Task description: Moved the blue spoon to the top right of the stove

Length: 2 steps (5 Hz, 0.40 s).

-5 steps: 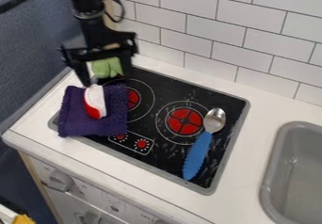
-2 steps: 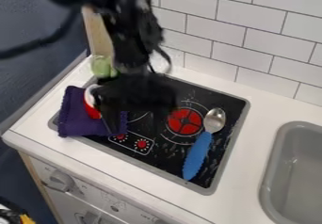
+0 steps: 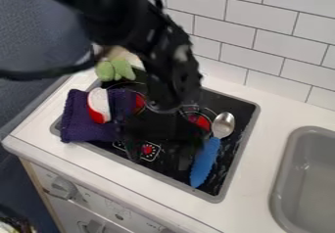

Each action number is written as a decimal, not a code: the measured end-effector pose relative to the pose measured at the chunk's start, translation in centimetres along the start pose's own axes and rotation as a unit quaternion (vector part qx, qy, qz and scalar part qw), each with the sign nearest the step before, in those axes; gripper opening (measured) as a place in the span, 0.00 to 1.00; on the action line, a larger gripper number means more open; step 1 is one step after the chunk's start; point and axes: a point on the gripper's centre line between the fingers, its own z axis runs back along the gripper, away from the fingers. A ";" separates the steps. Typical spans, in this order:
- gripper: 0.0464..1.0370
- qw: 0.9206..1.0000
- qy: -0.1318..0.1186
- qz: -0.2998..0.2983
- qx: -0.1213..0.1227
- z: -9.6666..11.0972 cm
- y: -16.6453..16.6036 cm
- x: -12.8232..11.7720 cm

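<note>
The gripper (image 3: 159, 157) hangs over the front middle of the black stove (image 3: 237, 110), left of the blue spoon's handle. It is open, its fingers apart with nothing seen between them. The blue spoon (image 3: 204, 162) lies on the stove's right side, its silver bowl toward the back right and its blue handle toward the front edge. The right finger is close beside the handle; whether they touch I cannot tell.
A folded purple cloth (image 3: 78, 122) with a red and white object (image 3: 99, 105) on it covers the stove's left side. Behind is a green item (image 3: 114, 69). A grey sink (image 3: 307, 188) lies right of the counter (image 3: 262, 153), and a tiled wall stands behind.
From the back left above the cloth, the gripper has moved right and toward the front, over the stove beside the spoon. The spoon and cloth have kept their places.
</note>
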 end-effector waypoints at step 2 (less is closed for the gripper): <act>0.96 1.000 0.012 -0.017 -0.011 -1.4 -3.9 0.8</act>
